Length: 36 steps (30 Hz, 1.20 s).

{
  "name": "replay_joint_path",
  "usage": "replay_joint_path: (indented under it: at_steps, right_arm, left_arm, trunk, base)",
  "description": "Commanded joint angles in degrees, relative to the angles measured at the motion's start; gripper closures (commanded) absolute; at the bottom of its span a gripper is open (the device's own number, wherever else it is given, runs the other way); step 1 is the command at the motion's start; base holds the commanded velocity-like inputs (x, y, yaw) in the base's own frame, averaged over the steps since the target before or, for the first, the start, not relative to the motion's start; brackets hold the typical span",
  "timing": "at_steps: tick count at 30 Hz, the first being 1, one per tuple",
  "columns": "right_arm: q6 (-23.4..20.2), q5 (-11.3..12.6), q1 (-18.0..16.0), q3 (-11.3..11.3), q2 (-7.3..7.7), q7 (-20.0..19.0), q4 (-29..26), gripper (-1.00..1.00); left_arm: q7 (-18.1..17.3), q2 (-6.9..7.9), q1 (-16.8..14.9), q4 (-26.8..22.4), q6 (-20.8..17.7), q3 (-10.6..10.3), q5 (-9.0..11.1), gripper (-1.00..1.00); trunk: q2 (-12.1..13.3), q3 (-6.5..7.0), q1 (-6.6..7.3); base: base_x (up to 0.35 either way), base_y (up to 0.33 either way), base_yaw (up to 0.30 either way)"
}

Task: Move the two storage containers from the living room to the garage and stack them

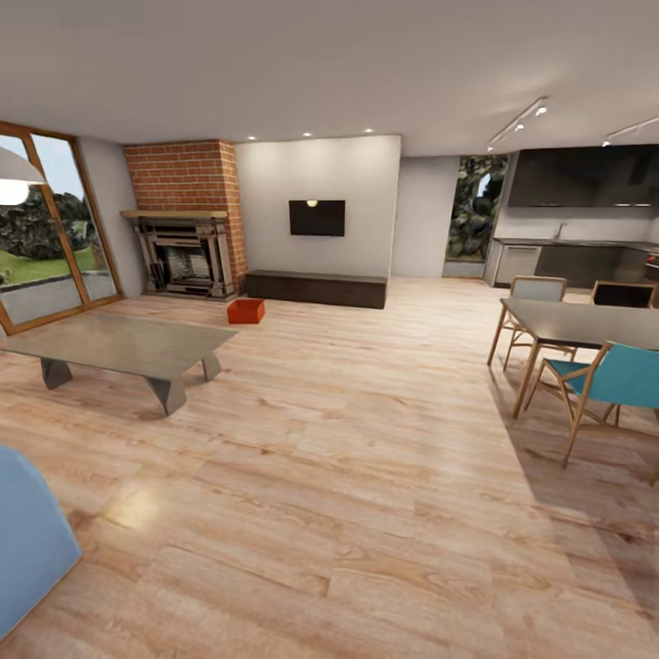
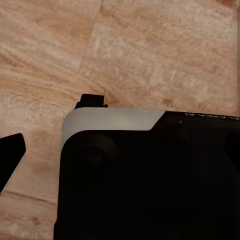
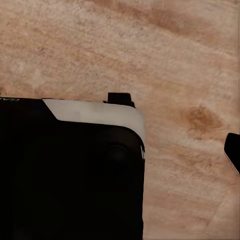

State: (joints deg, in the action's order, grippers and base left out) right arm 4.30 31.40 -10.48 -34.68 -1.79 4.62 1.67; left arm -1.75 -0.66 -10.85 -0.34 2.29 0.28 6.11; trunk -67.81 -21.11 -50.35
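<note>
I am in the living room, over its light wood-plank floor (image 1: 366, 476). One orange-red storage container (image 1: 245, 311) sits on the planks far ahead, in front of the long low dark cabinet (image 1: 316, 288) and right of the brick fireplace (image 1: 188, 220). In the left wrist view a single black fingertip (image 2: 11, 156) juts in over the planks beside my dark base (image 2: 150, 180). The right wrist view likewise holds one black fingertip (image 3: 233, 151) next to the base (image 3: 70, 175). Nothing shows between the fingers, and their spacing is hidden.
A low grey coffee table (image 1: 124, 346) stands at the left. A pale blue seat corner (image 1: 27, 540) is at the near left. A dining table (image 1: 586, 325) with chairs (image 1: 609, 380) fills the right side. Glass doors (image 1: 46, 229) lie far left, a kitchen counter (image 1: 572, 256) far right.
</note>
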Motion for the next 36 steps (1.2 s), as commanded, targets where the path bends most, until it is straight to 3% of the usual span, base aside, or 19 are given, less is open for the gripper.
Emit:
replay_joint_path:
  at_steps: [1,36]
  right_arm:
    - [0.3,0.5,-0.1,-0.5,-0.05,0.0,0.2,-1.00]
    - [0.4,0.5,-0.1,-0.5,-0.05,0.5,0.2,-1.00]
  left_arm:
    - [-0.2,-0.02,0.0,0.1,0.2,0.0,0.5,-1.00]
    - [-0.2,-0.04,0.0,0.1,0.2,0.0,0.6,-1.00]
  trunk:
    - [0.0,-0.06,-0.03]
    - [0.0,-0.06,-0.03]
  base:
    - [0.322,0.000,0.000]
    - [0.322,0.000,0.000]
